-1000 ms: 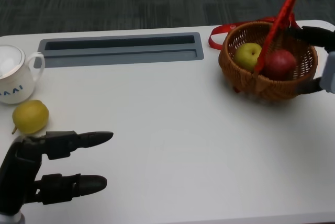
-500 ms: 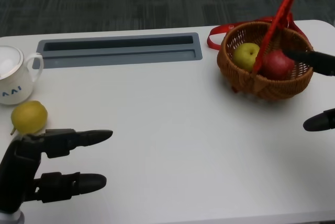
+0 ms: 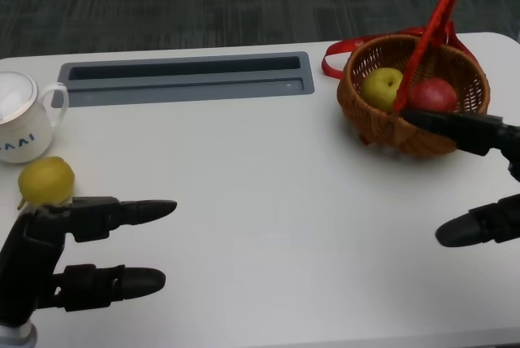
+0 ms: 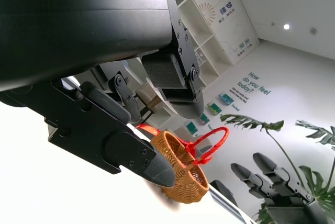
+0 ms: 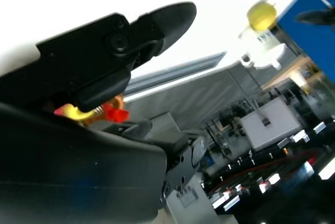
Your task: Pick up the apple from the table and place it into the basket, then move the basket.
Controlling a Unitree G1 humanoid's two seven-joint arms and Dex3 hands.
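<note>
My red apple [image 3: 435, 93] already lies in the wicker basket [image 3: 390, 130] at the far right of the bench [image 3: 268, 202], touching a green-yellow fruit [image 3: 383, 85] beside it, so I judge the basket to have been moved already and the step in hand to be drawing my right hand away. My right hand [image 3: 479, 177] sits just in front of the basket with its fingers [image 3: 451, 126] spread and holding nothing, the upper one passing above the near rim and the lower one well above the bench. To do this well, I think I should keep clear of the rim and the upright red handle [image 3: 428, 39], leave the basket level so neither fruit rolls out, and watch the red ribbon [image 3: 341, 51] trailing behind it. My left hand [image 3: 61, 258] rests open at the near left with nothing in it, fingers apart, near a yellow fruit [image 3: 46, 180] and a white mug [image 3: 20, 116], well apart from the work. The head view alone shows both fruits inside the basket; my left wrist view shows the basket [image 4: 180, 166] only from outside and across the bench, with its handle arching up and my other hand beyond it. My right wrist view is mostly my own hand, with only a scrap of red and wicker behind the fingers, though it does catch the mug and yellow fruit far off
</note>
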